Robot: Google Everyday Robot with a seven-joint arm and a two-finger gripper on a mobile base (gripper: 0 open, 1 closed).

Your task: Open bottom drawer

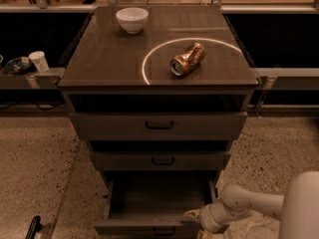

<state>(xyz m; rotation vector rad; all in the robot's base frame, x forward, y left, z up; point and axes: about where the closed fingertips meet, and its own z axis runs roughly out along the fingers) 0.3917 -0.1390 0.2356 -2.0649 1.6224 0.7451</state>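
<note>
The bottom drawer [149, 227] of the grey-brown cabinet is pulled out, and its plain box interior [159, 195] shows empty. Its small dark handle [164, 231] sits at the frame's lower edge. My gripper [192, 216] is at the drawer's front right corner, on the top edge of the drawer front. My white arm [249, 203] comes in from the lower right. The middle drawer [160, 160] and the top drawer [158, 125] above it are partly open.
On the cabinet top [99, 59] lie a white bowl [132, 19] at the back left and a crushed can [187, 59] inside a bright ring. A shelf at the left holds a white cup [38, 61]. Speckled floor lies around the cabinet.
</note>
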